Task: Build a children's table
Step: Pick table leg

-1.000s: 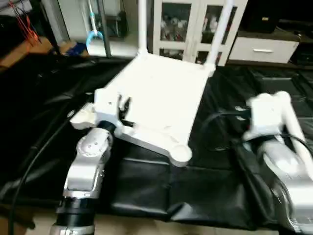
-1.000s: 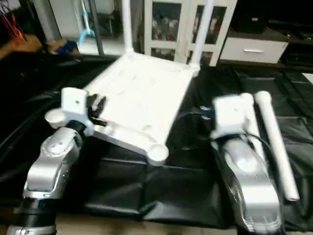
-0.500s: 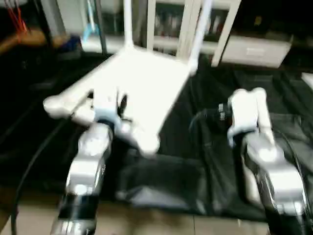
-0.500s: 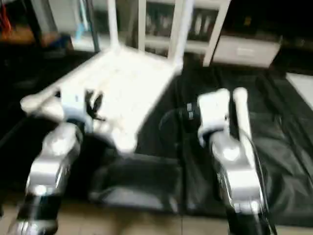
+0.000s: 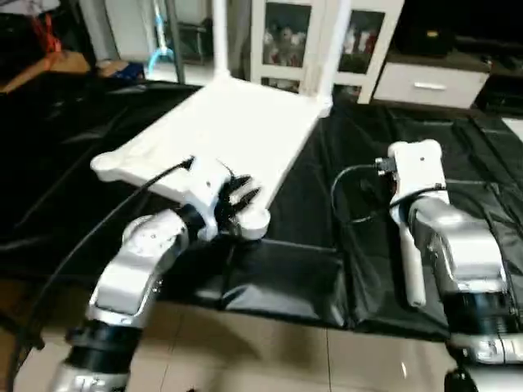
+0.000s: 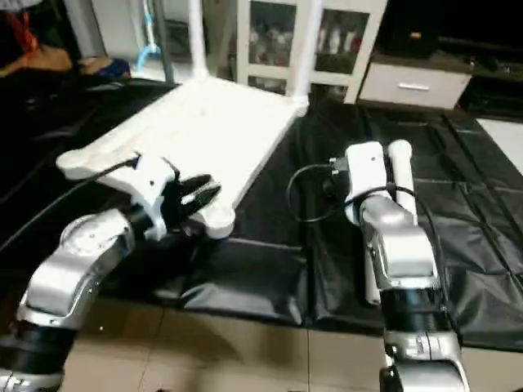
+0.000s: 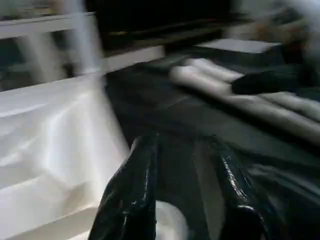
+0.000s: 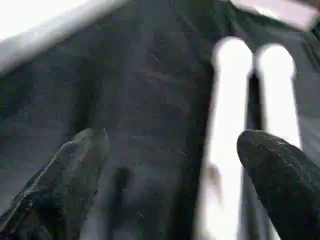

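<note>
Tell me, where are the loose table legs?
Two loose white legs lie side by side on the black mat at the robot's right, under its right arm, beside the upside-down tabletop.

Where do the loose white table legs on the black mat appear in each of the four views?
Left eye view: loose legs lower right, beside the right forearm.
Right eye view: legs right of centre, by the same forearm.
Left wrist view: legs upper right, on the mat.
Right wrist view: legs side by side, right half.
Shared landmark: the tabletop.
</note>
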`<state>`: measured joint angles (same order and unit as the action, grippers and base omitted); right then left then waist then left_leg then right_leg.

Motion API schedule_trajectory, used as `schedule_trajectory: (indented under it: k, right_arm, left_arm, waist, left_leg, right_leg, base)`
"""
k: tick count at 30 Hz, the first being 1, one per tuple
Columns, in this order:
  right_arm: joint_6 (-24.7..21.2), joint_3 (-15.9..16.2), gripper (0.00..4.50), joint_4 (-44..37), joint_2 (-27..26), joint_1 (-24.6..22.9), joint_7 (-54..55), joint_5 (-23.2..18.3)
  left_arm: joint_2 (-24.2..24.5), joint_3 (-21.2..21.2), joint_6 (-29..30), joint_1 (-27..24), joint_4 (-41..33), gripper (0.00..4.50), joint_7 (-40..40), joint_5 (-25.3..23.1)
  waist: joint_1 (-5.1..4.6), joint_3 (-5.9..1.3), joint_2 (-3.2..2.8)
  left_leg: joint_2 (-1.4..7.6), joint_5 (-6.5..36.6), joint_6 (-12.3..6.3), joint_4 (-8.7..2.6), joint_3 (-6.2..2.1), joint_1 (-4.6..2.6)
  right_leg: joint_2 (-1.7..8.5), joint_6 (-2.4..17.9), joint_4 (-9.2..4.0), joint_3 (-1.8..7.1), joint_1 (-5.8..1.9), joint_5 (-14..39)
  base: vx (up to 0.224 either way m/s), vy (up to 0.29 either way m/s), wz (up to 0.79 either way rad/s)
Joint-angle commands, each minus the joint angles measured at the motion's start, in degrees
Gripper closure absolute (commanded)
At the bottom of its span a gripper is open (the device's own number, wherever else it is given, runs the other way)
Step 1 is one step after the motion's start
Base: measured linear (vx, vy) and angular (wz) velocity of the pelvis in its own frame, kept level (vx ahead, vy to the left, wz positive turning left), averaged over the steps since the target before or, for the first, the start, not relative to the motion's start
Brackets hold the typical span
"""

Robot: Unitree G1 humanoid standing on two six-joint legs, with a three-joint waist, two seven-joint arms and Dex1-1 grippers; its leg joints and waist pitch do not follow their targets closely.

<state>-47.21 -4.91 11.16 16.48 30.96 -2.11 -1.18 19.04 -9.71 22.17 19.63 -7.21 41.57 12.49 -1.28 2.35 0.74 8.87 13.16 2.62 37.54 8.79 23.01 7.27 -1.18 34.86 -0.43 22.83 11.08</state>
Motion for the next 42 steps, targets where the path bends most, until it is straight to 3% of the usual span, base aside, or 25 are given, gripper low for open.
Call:
schedule_trajectory:
  k: [1, 2, 4, 7, 8, 10, 12, 15, 18, 19, 26, 31, 33, 41, 42]
  right_arm:
    - [0.1, -2.8, 0.03, 1.9, 0.8, 1.4, 1.9, 1.4]
    - [0.4, -3.0, 0.03, 2.4, 0.9, 1.6, 2.1, 1.4]
    - [-0.8, -3.5, 0.03, 3.6, 1.0, 2.2, 2.8, 1.4]
    - [-4.7, -5.3, 0.03, 9.6, 1.9, 3.9, 1.8, -1.1]
    - [-5.4, -5.5, 0.03, 10.5, 1.9, 3.9, 1.2, -1.7]
    - [-6.2, -5.7, 0.03, 11.6, 1.8, 4.0, 0.4, -2.1]
    - [-8.7, -5.5, 0.03, 14.6, 1.4, 2.7, -1.4, -2.8]
    - [-8.9, -6.5, 0.19, 15.3, 0.8, 2.2, -0.7, -3.1]
    - [-9.5, -10.0, 0.39, 14.1, -1.0, 1.8, 0.6, -4.8]
    - [-9.2, -10.7, 0.48, 13.8, -1.3, 1.9, 1.2, -5.0]
    - [-8.3, -12.6, 1.09, 13.5, -1.7, 2.5, 0.6, -7.3]
    - [-8.6, -13.8, 1.30, 12.4, -2.1, 2.1, 0.7, -8.0]
    - [-10.1, -16.3, 1.60, 11.1, -2.9, 1.7, 0.4, -9.6]
    - [-10.6, -18.4, 2.37, 9.3, -3.5, 0.6, 0.1, -12.2]
    - [-11.0, -18.9, 2.37, 8.3, -3.6, 0.1, -0.7, -13.3]
  left_arm:
    - [1.4, -2.1, 2.3, -0.9, -3.3, 3.17, 4.3, 2.3]
    - [1.7, -2.4, 2.7, -1.0, -3.7, 3.17, 4.7, 2.5]
    - [2.3, -2.8, 3.1, -1.1, -4.0, 3.17, 5.4, 2.8]
    - [3.6, -3.5, 5.2, -1.0, -5.5, 3.17, 7.6, 4.0]
    - [3.5, -3.5, 5.4, -0.9, -5.7, 3.17, 7.7, 4.2]
    - [3.4, -3.5, 5.4, -0.7, -5.7, 3.17, 7.9, 4.2]
    - [3.8, -3.7, 5.7, 0.1, -5.9, 3.17, 8.3, 4.3]
    - [4.3, -3.6, 6.3, 0.4, -6.5, 3.17, 8.5, 4.9]
    - [4.9, -3.1, 6.5, 0.6, -7.0, 3.17, 8.6, 5.3]
    - [5.0, -3.1, 6.4, 0.6, -7.0, 3.17, 8.7, 5.3]
    - [4.5, -3.2, 6.4, 1.2, -6.2, 3.17, 9.3, 5.0]
    - [4.6, -3.4, 6.5, 1.3, -6.2, 3.17, 9.1, 5.2]
    - [4.4, -3.4, 6.7, 1.4, -6.3, 3.17, 8.7, 5.7]
    - [3.8, -3.1, 8.0, 1.0, -6.0, 3.17, 6.6, 5.3]
    - [3.0, -2.0, 10.3, 1.3, -4.8, 3.17, 3.9, 4.9]
  waist:
    - [-0.45, -3.18, 0.00]
    - [-0.29, -3.13, 0.12]
    - [-0.26, -3.18, 0.04]
    - [-0.49, -3.59, 0.10]
    - [-0.17, -3.65, 0.02]
    - [0.03, -3.67, -0.26]
    - [0.18, -4.01, -0.05]
    - [0.51, -4.15, -0.13]
    - [0.59, -3.94, -0.26]
    - [0.67, -3.82, -0.56]
    - [0.76, -3.51, -0.83]
    - [0.72, -3.55, -0.93]
    - [0.72, -3.64, -0.82]
    - [0.88, -3.66, -0.72]
    - [0.80, -3.60, -0.26]
  left_leg:
    - [2.11, 16.7, 4.84, -7.09, -0.49, -1.60]
    - [2.18, 14.7, 4.30, -6.99, -0.09, -1.56]
    - [2.10, 16.1, 4.12, -6.88, 0.12, -1.69]
    - [1.92, 14.8, 3.74, -6.65, 0.36, -1.44]
    - [1.99, 12.0, 2.75, -6.46, 0.71, -1.44]
    - [2.09, 10.2, 2.36, -6.41, 0.95, -1.39]
    - [2.18, 5.6, 1.58, -6.13, 1.29, -1.11]
    - [2.30, 1.7, 0.88, -5.91, 1.59, -1.02]
    - [2.49, 3.3, 1.45, -6.12, 1.80, -1.43]
    - [2.55, 4.9, 2.09, -6.28, 1.77, -1.62]
    - [2.61, 11.5, 4.94, -6.75, 1.61, -1.99]
    - [2.63, 11.1, 5.18, -6.77, 1.49, -1.90]
    - [2.62, 9.7, 4.71, -6.69, 1.56, -1.84]
    - [2.68, 8.2, 4.53, -6.65, 1.73, -1.90]
    - [2.74, 8.6, 4.44, -6.66, 1.84, -1.89]
  right_leg:
    - [-0.39, 6.0, -3.42, -0.12, -1.12, 13.6]
    - [-0.56, 5.8, -3.39, -0.04, -0.93, 12.1]
    - [-0.74, 6.0, -3.55, 0.02, -0.67, 13.1]
    - [-0.74, 6.8, -3.34, 0.04, -0.95, 11.3]
    - [-0.69, 7.6, -3.29, 0.10, -1.14, 8.2]
    - [-0.78, 8.5, -3.18, 0.03, -1.10, 6.5]
    - [-0.89, 9.9, -2.64, -0.03, -1.71, 2.0]
    - [-0.99, 11.5, -2.24, 0.06, -1.98, -2.5]
    - [-1.26, 12.1, -2.43, 0.10, -1.80, -0.5]
    - [-1.33, 12.0, -2.58, 0.09, -1.65, 1.4]
    - [-1.45, 9.9, -3.29, 0.22, -1.20, 9.1]
    - [-1.48, 9.7, -3.25, 0.23, -1.22, 8.5]
    - [-1.55, 10.0, -3.09, 0.36, -1.31, 7.1]
    - [-1.66, 10.4, -3.01, 0.32, -1.41, 5.8]
    - [-1.72, 10.3, -3.07, 0.39, -1.39, 6.1]
  base:
    - [0.000, 0.000, 0.00]
    - [0.000, 0.000, 0.00]
    - [0.000, 0.000, 0.00]
    - [0.000, 0.000, 0.00]
    - [0.000, 0.000, 0.00]
    - [0.000, 0.000, 0.00]
    - [0.000, 0.000, 0.00]
    - [0.000, 0.000, 0.00]
    - [0.000, 0.000, 0.00]
    - [0.000, 0.000, 0.00]
    - [0.000, 0.000, 0.00]
    - [0.000, 0.000, 0.00]
    - [0.000, 0.000, 0.00]
    - [0.000, 0.000, 0.00]
    - [0.000, 0.000, 0.00]
